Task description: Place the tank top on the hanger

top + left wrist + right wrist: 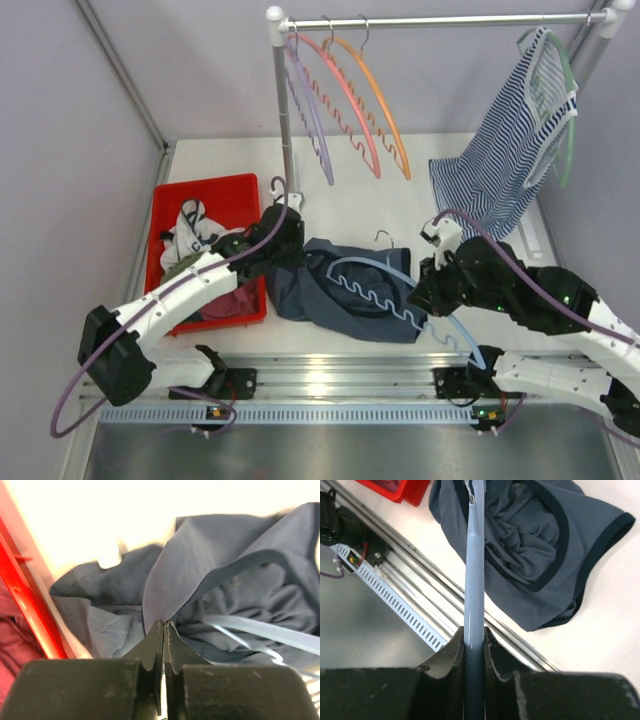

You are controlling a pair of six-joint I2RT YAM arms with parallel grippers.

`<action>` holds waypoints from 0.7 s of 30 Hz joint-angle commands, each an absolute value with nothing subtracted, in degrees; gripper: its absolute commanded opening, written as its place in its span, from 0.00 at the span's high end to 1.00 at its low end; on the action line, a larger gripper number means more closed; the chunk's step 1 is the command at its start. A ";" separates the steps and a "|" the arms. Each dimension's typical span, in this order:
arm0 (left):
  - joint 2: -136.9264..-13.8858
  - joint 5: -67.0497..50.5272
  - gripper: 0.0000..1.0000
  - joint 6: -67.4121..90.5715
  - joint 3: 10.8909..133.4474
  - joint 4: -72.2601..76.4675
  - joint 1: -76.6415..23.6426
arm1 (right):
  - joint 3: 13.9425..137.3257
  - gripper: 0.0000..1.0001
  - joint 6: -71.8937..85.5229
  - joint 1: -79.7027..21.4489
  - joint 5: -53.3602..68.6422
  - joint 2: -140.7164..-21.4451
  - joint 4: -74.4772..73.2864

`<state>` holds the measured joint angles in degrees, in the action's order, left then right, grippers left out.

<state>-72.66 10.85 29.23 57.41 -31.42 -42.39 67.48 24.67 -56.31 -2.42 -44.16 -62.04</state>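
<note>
The slate-blue tank top [335, 300] lies crumpled on the white table in front of the arms. The light-blue hanger [396, 269] is held above it, its left end free over the cloth. My left gripper [291, 247] is at the top's left edge, next to the red bin. Its jaws are shut, and a fold of the tank top [200, 555] runs up from their tips [164, 623]. My right gripper [432, 292] is shut on the hanger's right arm. In the right wrist view the hanger [474, 570] runs straight out from between the fingers [474, 631] to the tank top [530, 555].
A red bin [205, 187] with several garments stands at the left. Behind, a rack [440, 20] carries purple [312, 120], pink [345, 100] and orange [385, 105] hangers. A striped top [500, 150] hangs on a green hanger. An aluminium rail [330, 375] runs along the near edge.
</note>
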 commanded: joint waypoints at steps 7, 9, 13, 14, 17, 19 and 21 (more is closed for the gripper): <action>-69.52 -6.40 1.00 25.14 57.13 -25.40 -40.43 | 64.08 1.00 25.93 -59.41 -8.28 -41.57 -49.78; -68.91 -6.77 1.00 24.87 57.13 -25.49 -40.43 | 61.10 1.00 25.40 -59.33 -6.86 -40.79 -47.04; -67.59 -5.54 1.00 24.52 57.74 -26.89 -40.43 | 58.54 1.00 25.49 -59.41 -3.61 -40.34 -43.86; -67.59 -4.49 1.00 24.52 57.92 -27.24 -40.43 | 58.36 1.00 25.58 -59.41 -3.69 -40.17 -44.38; -67.68 -4.13 1.00 24.43 58.97 -29.00 -40.43 | 57.75 1.00 25.49 -59.33 -3.43 -37.98 -45.09; -67.41 -4.92 1.00 24.52 59.15 -29.09 -40.43 | 57.13 1.00 25.23 -59.41 -1.85 -37.44 -45.00; -67.24 -6.93 1.00 24.26 59.59 -29.00 -40.43 | 55.21 1.00 24.53 -59.41 -0.27 -37.35 -43.43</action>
